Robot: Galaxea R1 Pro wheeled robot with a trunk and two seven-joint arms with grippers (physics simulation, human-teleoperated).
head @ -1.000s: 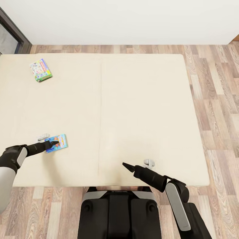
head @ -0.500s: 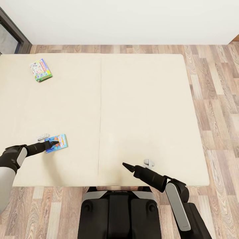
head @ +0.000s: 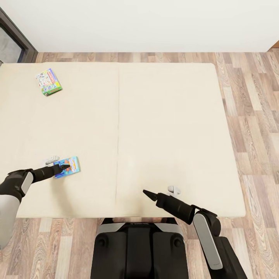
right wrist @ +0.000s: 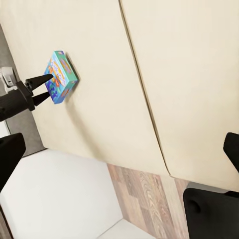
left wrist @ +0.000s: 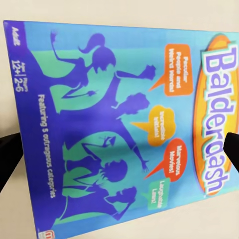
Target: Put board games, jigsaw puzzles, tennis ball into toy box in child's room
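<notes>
- Bed (head: 162, 128): the beige mattress spans most of the head view, with a seam running down its middle; wood-plank floor (head: 252, 100) shows on its right side and along the near edge.
- Blue board game (head: 68, 167): lies flat on the mattress near the near-left edge. The left wrist view shows its cover (left wrist: 119, 129) close up, lettered "Balderdash", with blue and green figures and orange speech bubbles.
- Left claw (head: 65, 167): reaches over the blue box at its left end. In the right wrist view its two dark fingers (right wrist: 42, 79) stand spread wide, their tips at the box's edge; whether they touch the box cannot be told.
- Green-and-white board game (head: 48, 81): lies flat near the far-left corner of the bed, well apart from the blue box and from both arms.
- Right claw (head: 147, 193): hangs over the near edge of the mattress, right of the seam, holding nothing; its finger tips sit at opposite edges of the right wrist view, spread wide.
</notes>
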